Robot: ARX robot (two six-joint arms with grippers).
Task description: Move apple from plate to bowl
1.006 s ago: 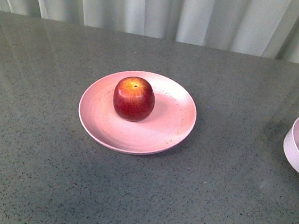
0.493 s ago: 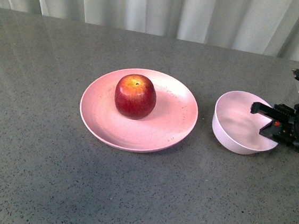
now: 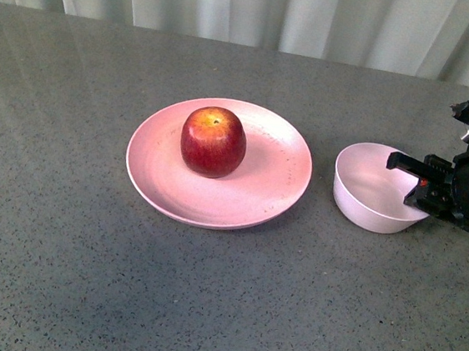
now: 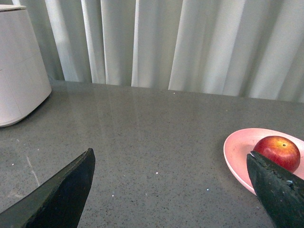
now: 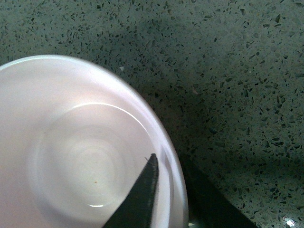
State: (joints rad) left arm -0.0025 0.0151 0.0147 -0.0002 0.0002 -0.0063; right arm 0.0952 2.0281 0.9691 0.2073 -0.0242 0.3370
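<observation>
Nearest the camera, bare grey table (image 3: pixel 204 306). Then, mid-frame, the plate (image 3: pixel 214 211), with the apple (image 3: pixel 213 142) sitting upright on its far half, stem dimple up. It's round, so no long axis to line up on.

To the right, just clear of the plate, stands the bowl (image 3: pixel 357 209). The right gripper (image 3: pixel 404 180) comes in from the right edge and pinches the bowl's wall, one finger inside and one outside.

So the apple lies left of that gripper, across the bowl. The left gripper (image 4: pixel 170 159) is out of the front view; its wrist camera shows fingers (image 4: pixel 61 194) spread wide, holding nothing, apple ahead. That looks like the free hand. Pale curtain (image 3: pixel 235 8) behind.
</observation>
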